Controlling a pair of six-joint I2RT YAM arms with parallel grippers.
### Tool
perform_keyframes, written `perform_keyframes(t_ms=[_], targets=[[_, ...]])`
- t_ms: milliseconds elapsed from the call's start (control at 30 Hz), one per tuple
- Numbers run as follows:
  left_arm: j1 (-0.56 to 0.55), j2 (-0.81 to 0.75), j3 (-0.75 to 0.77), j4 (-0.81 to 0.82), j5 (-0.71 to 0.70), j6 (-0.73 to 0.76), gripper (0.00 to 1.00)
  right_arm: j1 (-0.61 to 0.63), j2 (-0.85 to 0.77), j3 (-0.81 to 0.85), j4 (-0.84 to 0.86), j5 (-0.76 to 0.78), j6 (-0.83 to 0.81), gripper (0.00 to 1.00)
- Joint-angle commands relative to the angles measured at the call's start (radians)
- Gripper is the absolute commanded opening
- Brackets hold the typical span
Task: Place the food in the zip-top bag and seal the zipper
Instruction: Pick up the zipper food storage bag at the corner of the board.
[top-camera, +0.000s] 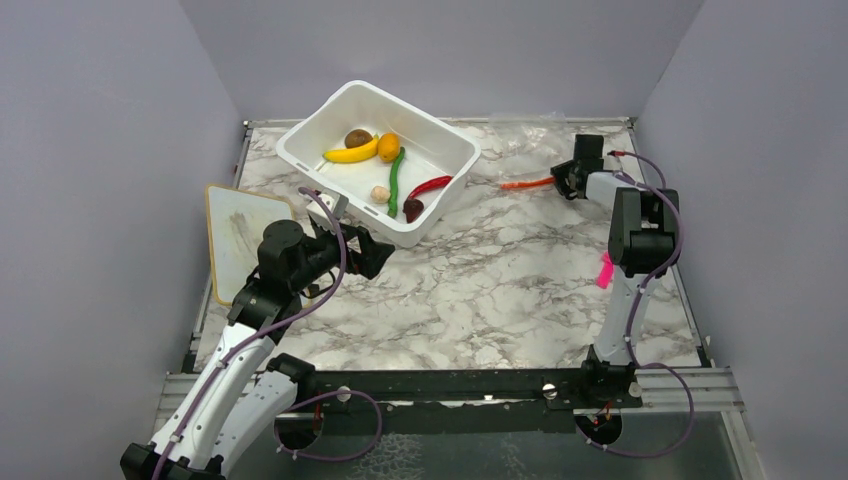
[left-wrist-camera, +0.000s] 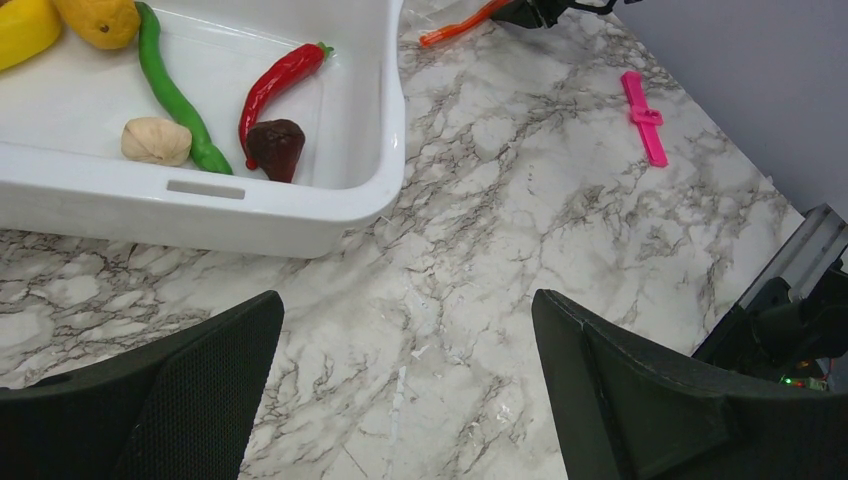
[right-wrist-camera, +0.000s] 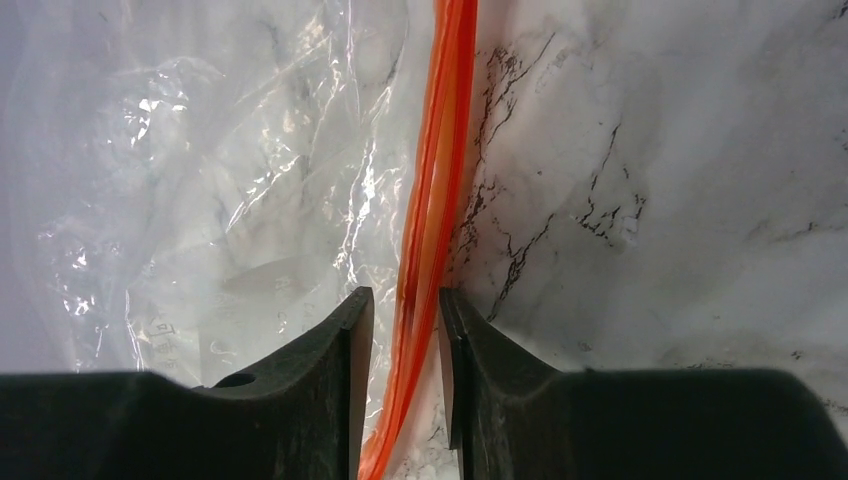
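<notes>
The zip-top bag (right-wrist-camera: 200, 180) lies empty on the far right tabletop (top-camera: 500, 290), the right claw (right-wrist-camera: 406, 330) narrowed around its zipper (right-wrist-camera: 440, 150), firm pinch uncertain, the left claw (left-wrist-camera: 405, 340) wide apart near the food (top-camera: 397, 180) in the white tub (top-camera: 340, 122); opening the mouth seems next.

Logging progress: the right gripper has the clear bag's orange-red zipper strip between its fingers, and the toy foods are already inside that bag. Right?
Not the foods: the top external view shows the small toy foods lying in the white rectangular plastic tub, not the clear crinkly plastic bag. The right gripper does have the orange-red zipper strip between its fingers.
</notes>
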Motion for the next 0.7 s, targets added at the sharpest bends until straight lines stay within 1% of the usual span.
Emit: perform_keyframes(t_ms=[0,100,200,267,300,533,667], targets=[[-0.002,-0.008,-0.003,0.013,0.010,0.009,0.99,-0.008,0.040,0.021,-0.036,-0.005,0.011,0.29],[-0.003,-0.008,-0.003,0.013,0.007,0.010,0.99,-0.009,0.039,0.010,-0.025,0.000,0.003,0.23],[-0.003,-0.007,-0.003,0.013,0.005,0.011,0.99,-0.011,0.037,0.000,-0.007,-0.003,-0.014,0.12],[-0.004,-0.007,-0.003,0.013,0.007,0.011,0.99,-0.012,0.032,-0.006,0.002,-0.008,-0.029,0.03],[-0.004,-0.005,-0.003,0.013,0.008,0.011,0.99,-0.012,0.028,-0.013,0.007,-0.008,-0.035,0.01],[-0.002,-0.011,0.000,0.010,0.007,0.023,0.99,-0.012,-0.037,-0.082,0.051,-0.005,-0.110,0.01],[-0.003,-0.003,0.004,0.004,0.017,0.031,0.99,-0.012,-0.108,-0.160,0.069,-0.022,-0.139,0.01]])
